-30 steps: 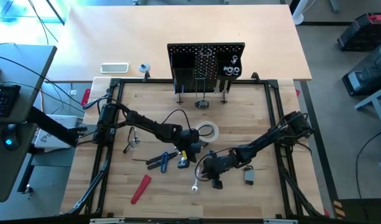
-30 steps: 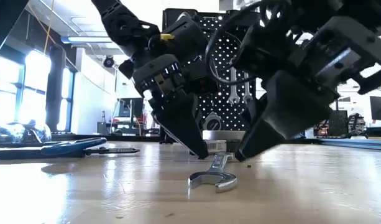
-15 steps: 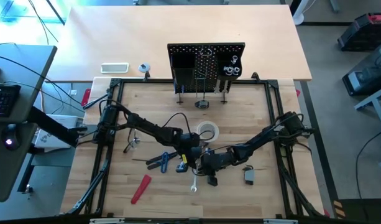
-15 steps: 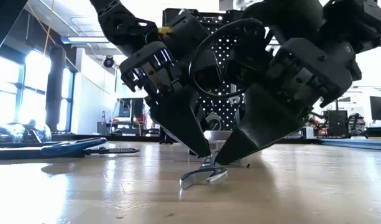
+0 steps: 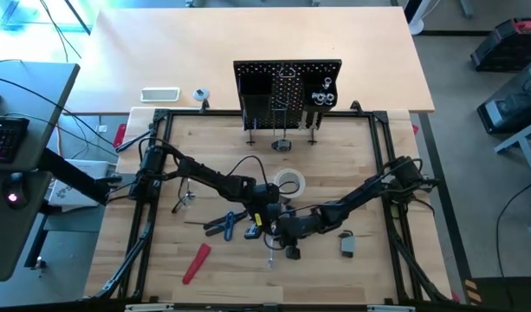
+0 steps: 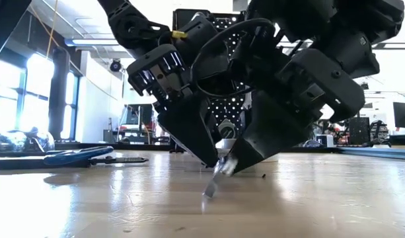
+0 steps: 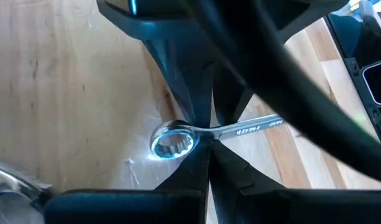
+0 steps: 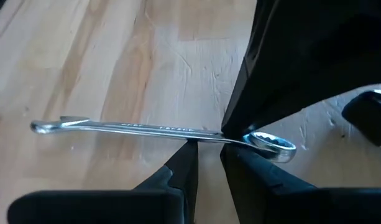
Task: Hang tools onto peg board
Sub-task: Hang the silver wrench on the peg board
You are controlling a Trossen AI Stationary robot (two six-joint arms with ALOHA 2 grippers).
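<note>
Low view shows the silver combination wrench (image 6: 219,173) tilted up off the tabletop (image 6: 123,205), one end touching the wood and the other raised between the two grippers, which meet nose to nose over it. By the high view, the left gripper (image 5: 263,217) comes in from the left edge and the right gripper (image 5: 287,236) from the right edge, both near the middle of the tabletop (image 5: 334,165), a little toward the near edge.

The left wrist view shows the left gripper's jaws closed on the wrench (image 7: 215,132) at the neck just beside the ring end, with the opposing dark fingers of the other gripper part open at the same spot from the far side. The right wrist view shows the same from the other side: the right jaws part open at the shank (image 8: 159,129) close to the ring end, the long open-end part running out free to one side.

So only the left arm holds the wrench, with the right at almost the same point, and neither is clearly nearer. Its long axis lies roughly crosswise to both pairs of jaws, sloping down from the ring end at the jaws to the open end on the wood. The peg board (image 5: 287,87) stands well apart at the far edge, so my judgement is that one gripper must move clear before the carry.
</note>
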